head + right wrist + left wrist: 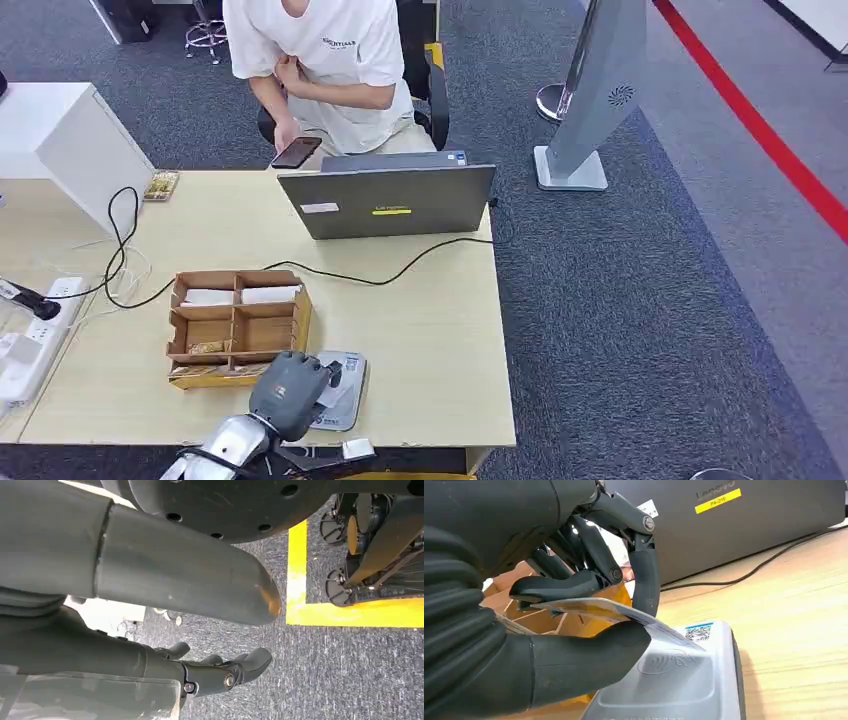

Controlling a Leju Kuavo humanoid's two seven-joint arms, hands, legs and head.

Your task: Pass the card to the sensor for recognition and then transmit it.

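Left hand (292, 385) pinches the card (624, 614) between the thumb below and the dark fingers (644, 580) above. The card tilts down past the fingertips, its free corner over the contactless symbol on the grey card reader (684, 680). Whether the corner touches the reader face cannot be told. A QR sticker sits on the reader just beyond the card's corner.

In the head view the hand covers the reader's near-left part; the reader (345, 395) lies on the wooden table (430, 340) near its front edge.

Just beside the fingers, on the hand's left, is a cardboard divider box (238, 325). Its two far compartments each hold a white flat item, likely cards. The near-left compartment holds something small and brownish, too small to identify. The other middle compartments look bare. A yellowish strip lies along the box's near edge.

Beyond the fingertips, well apart: a closed-back grey laptop (388, 200) with a yellow label, and a black cable (380, 275) running across the table. A person (320, 60) sits behind the laptop holding a phone (296, 152). A power strip (30, 340) lies at the table's left edge.

Right hand (220, 672) hangs over grey carpet, fingers loosely curled and apart, holding nothing.
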